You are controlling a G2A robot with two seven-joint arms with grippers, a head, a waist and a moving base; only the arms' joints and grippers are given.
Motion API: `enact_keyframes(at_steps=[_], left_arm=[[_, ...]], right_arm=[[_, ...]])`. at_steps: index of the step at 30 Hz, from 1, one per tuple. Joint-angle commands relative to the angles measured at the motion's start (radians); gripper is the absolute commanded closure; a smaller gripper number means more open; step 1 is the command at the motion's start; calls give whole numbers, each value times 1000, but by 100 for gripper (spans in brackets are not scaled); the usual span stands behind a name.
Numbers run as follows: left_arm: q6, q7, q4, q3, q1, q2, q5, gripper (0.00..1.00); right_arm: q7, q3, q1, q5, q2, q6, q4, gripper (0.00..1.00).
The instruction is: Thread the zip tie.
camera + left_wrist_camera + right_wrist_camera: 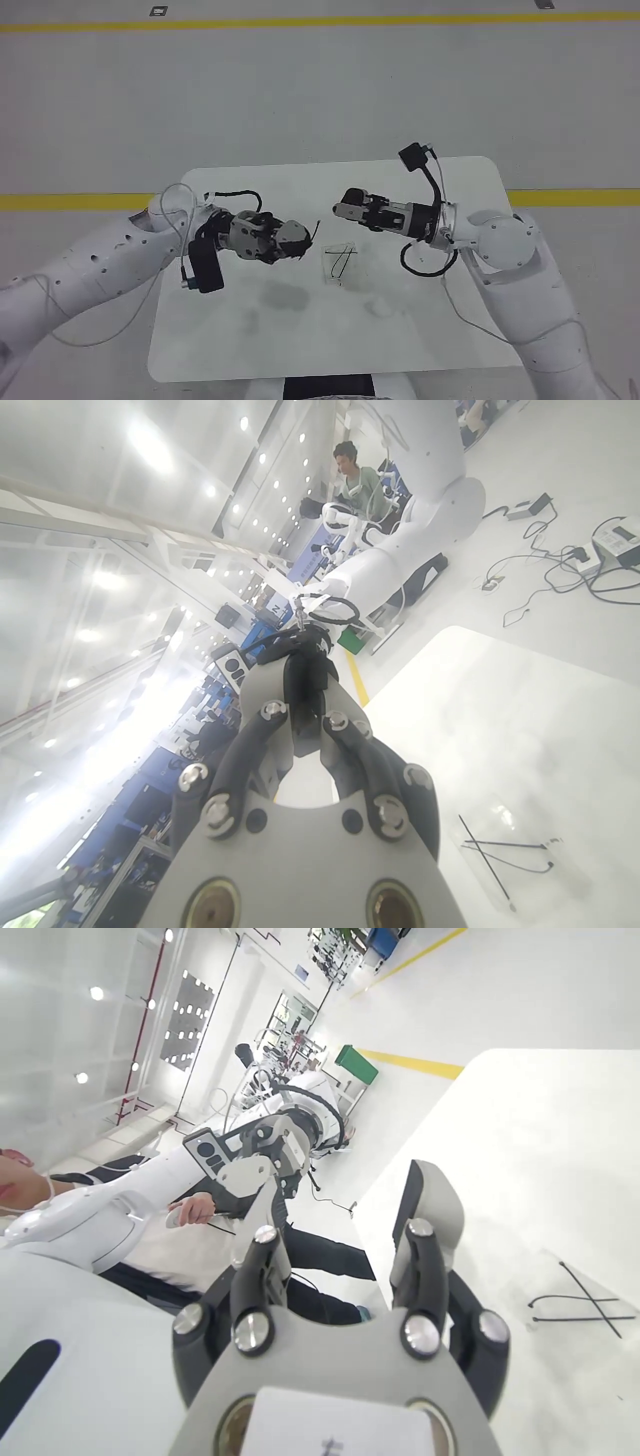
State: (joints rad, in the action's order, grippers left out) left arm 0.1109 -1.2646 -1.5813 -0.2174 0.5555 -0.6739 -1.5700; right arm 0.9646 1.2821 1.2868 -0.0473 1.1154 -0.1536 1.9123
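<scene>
Threading not yet begun: a zip tie is pinched in the closed left tool near the spare ties on the worktop, while the right tool, also near them, is held spread and empty.

desk: smooth white top; matt, with a faint sheen
loose zip ties: thin black plastic; smooth and dull
clear film: transparent plastic beside them; glossy, lightly creased
zip tie: the one pinched in the left end effector; the same thin black plastic
left end effector: matt grey shell, plastic or painted metal, I cannot tell which; matt black links; bright polished metal pins; brass-coloured rings at the base
right end effector: fingers spread; matt grey shell; matt black pads and links; shiny metal pins
label: white, paper-like, matt
floor: pale, smooth, slightly glossy; yellow painted lines
</scene>
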Motion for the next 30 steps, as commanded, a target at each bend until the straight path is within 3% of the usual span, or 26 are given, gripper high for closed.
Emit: enact_keyframes(at_steps=[1, 6, 13, 30], left_arm=[[-12, -7, 13, 17, -6, -2, 0, 100], [-30, -18, 34, 47, -22, -12, 0, 100], [-28, -21, 51, 47, -31, -27, 0, 100], [-27, -22, 51, 47, -32, -28, 0, 100]], right_arm=[[3, 0, 0, -2, -2, 2, -1, 51], [13, -7, -2, 3, -5, 4, -3, 53], [19, -33, -10, 18, -8, 8, -9, 55], [29, -96, -51, -12, -9, 1, -6, 62]])
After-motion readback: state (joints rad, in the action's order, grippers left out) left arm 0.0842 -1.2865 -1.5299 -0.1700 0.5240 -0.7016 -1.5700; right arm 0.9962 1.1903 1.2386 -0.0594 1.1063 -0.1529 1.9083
